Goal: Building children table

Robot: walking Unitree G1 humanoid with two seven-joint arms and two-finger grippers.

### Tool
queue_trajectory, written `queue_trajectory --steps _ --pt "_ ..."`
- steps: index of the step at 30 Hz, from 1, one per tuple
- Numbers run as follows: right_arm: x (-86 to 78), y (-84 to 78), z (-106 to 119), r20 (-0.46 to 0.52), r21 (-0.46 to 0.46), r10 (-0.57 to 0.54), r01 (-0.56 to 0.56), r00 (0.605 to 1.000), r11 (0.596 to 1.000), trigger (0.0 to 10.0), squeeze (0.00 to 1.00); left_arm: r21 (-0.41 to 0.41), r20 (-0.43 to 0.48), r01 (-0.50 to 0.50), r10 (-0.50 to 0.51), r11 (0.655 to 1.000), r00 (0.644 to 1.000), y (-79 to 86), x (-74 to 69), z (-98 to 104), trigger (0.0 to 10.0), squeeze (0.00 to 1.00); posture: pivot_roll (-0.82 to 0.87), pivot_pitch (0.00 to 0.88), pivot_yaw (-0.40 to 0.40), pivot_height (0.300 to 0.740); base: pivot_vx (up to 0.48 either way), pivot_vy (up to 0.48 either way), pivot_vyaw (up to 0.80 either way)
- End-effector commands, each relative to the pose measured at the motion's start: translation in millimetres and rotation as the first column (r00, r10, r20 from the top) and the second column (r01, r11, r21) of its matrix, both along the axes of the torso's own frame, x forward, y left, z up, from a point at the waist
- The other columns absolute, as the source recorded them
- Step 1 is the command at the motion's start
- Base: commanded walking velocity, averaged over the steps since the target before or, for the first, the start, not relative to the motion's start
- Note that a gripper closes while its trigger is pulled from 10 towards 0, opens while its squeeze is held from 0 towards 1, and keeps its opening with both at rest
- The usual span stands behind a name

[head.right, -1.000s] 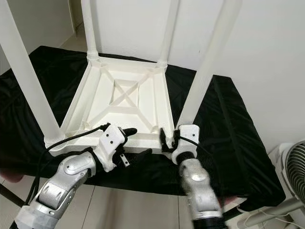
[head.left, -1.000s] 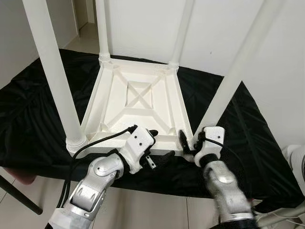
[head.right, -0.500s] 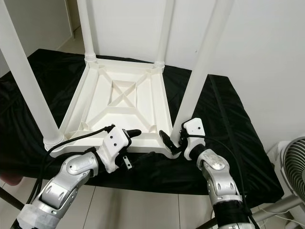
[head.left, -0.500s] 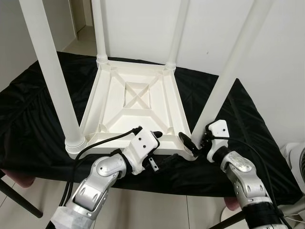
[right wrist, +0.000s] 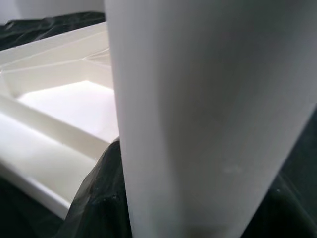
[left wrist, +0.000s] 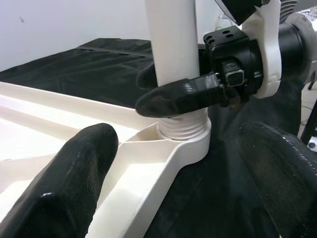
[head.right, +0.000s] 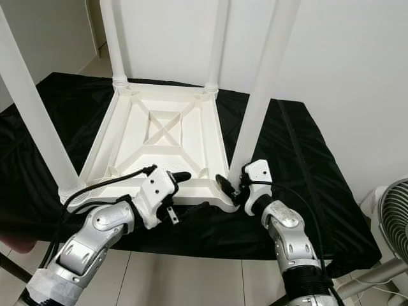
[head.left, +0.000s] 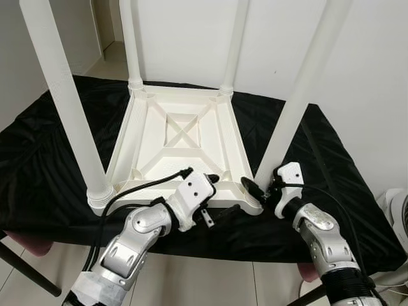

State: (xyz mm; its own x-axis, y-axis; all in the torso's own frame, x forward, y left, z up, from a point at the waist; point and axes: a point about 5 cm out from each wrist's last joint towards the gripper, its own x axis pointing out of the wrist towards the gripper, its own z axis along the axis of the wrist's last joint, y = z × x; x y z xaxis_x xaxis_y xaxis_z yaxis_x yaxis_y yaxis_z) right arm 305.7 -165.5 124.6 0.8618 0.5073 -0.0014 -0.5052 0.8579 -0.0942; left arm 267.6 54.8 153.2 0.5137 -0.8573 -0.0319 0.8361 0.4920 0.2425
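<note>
White walls frame a black-draped bench [head.left: 51, 159] where the upturned white table [head.left: 185, 143] already carries four legs, right hand [head.right: 234, 185] clamped on the near-right leg [head.left: 299, 95] at its socket, left hand [head.left: 213, 194] spread apart over the near rim, likely final tightening.

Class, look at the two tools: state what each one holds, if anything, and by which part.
The right tool grips the near right table leg just above its threaded base. The left tool holds nothing; its open fingers straddle the near edge of the upturned tabletop.

right gripper [head.left: 258, 190] | turned at near-right leg [head.left: 294, 108] (fingers around base)
</note>
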Motion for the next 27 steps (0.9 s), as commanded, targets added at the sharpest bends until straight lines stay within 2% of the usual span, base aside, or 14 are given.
queue_trajectory --steps 1,6,7,10,11,13,14,15,18,19,21,23,27 --pt "-1.2 2.0 -5.8 -0.023 -0.004 -0.019 0.019 1.0 1.0 10.0 0.0 0.006 -0.001 0.048 -0.048 0.999 0.999 -3.0 -1.2 0.2 10.0 0.0 -0.11 0.0 -0.008 0.74 0.0 0.0 0.0" --pt "-2.2 5.4 -7.0 -0.015 -0.003 -0.064 0.064 0.998 0.998 10.0 0.0 0.006 -0.001 0.058 -0.058 0.998 0.998 -4.9 -1.0 0.5 10.0 0.0 -0.12 0.0 0.002 0.74 0.0 0.0 0.0" --pt "-5.3 7.3 -8.4 -0.012 0.032 -0.171 0.171 0.985 0.985 10.0 0.0 0.006 -0.002 0.07 -0.07 0.997 0.998 -5.4 -2.2 0.3 10.0 0.0 -0.12 0.0 -0.002 0.74 0.0 0.0 0.0" --pt "-7.0 8.8 -8.8 -0.02 0.058 -0.216 0.217 0.976 0.975 10.0 0.0 0.006 -0.005 0.069 -0.069 0.998 0.998 -4.7 -1.9 -0.1 10.0 0.0 -0.12 0.0 -0.002 0.74 0.0 0.0 0.0" --pt "-13.7 18.9 -8.9 -0.019 0.079 -0.278 0.279 0.96 0.957 10.0 0.0 -0.002 -0.02 0.057 -0.057 0.998 0.998 -1.5 -2.2 -1.6 10.0 0.0 -0.12 0.0 -0.011 0.74 0.0 0.0 0.0" --pt "-15.7 21.8 -8.9 -0.02 0.083 -0.297 0.298 0.955 0.951 10.0 0.0 -0.003 -0.023 0.054 -0.054 0.999 0.998 -0.7 -2.5 -2.1 10.0 0.0 -0.12 0.0 -0.011 0.74 0.0 0.0 0.0" --pt "-18.2 27.4 -10.5 -0.033 0.072 -0.365 0.366 0.93 0.928 10.0 0.0 -0.003 -0.027 0.047 -0.047 0.999 0.999 0.8 -2.7 -3.4 10.0 0.0 -0.11 0.0 -0.018 0.74 0.0 0.0 0.0" --pt "-18.2 27.4 -10.5 -0.033 0.072 -0.365 0.366 0.93 0.928 10.0 0.0 -0.003 -0.027 0.047 -0.047 0.999 0.999 0.8 -2.7 -3.4 10.0 0.0 -0.11 0.0 -0.018 0.74 0.0 0.0 0.0" --pt "-23.8 38.7 -11.3 -0.061 0.066 -0.505 0.508 0.861 0.859 10.0 0.0 0.002 -0.025 0.027 -0.027 1.0 0.999 3.8 -2.2 -5.3 10.0 0.0 -0.11 0.0 -0.042 0.74 0.0 0.0 0.0" --pt "-23.8 38.7 -11.3 -0.061 0.066 -0.505 0.508 0.861 0.859 10.0 0.0 0.002 -0.025 0.027 -0.027 1.0 0.999 3.8 -2.2 -5.3 10.0 0.0 -0.11 0.0 -0.042 0.74 0.0 0.0 0.0" --pt "-26.4 44.1 -10.5 -0.078 0.082 -0.548 0.553 0.833 0.829 10.0 0.0 0.002 -0.02 0.007 -0.007 1.0 1.0 6.2 -0.7 -5.4 10.0 0.0 -0.1 0.0 -0.053 0.74 0.0 0.0 0.0" --pt "-26.2 48.1 -9.0 -0.085 0.097 -0.527 0.534 0.846 0.84 10.0 0.0 -0.004 -0.022 -0.013 0.013 1.0 1.0 9.5 1.3 -5.0 10.0 0.0 -0.1 0.0 -0.058 0.74 0.0 0.0 0.0" --pt "-27.5 44.9 -7.2 -0.079 0.105 -0.524 0.53 0.848 0.841 10.0 0.0 -0.007 -0.026 -0.03 0.029 1.0 0.999 12.9 2.7 -5.6 10.0 0.0 -0.1 0.0 -0.062 0.74 0.0 0.0 0.0"
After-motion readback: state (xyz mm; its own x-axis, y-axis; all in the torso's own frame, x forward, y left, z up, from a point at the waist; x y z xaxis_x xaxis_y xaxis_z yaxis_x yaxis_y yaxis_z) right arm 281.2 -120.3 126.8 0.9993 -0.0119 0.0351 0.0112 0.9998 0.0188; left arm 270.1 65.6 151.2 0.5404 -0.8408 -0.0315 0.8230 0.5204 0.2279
